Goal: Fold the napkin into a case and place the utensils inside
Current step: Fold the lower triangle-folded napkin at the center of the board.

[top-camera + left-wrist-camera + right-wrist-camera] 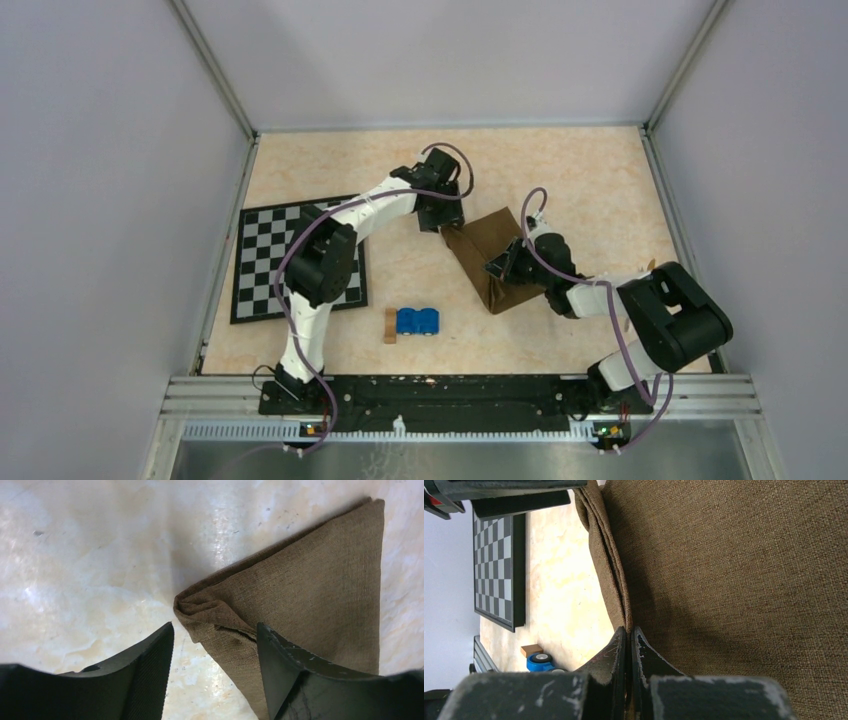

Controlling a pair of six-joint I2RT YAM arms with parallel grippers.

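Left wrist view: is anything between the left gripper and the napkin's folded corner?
Nothing visible. The left gripper is open right over the corner of the napkin, with only bare table beside it.

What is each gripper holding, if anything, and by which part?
The right gripper looks shut on the napkin, at its layered side edge. The left gripper is open around the napkin's corner, holding nothing.

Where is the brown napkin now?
In the top view, the napkin lies folded right of centre, between the left gripper at its left corner and the right gripper at its edge.
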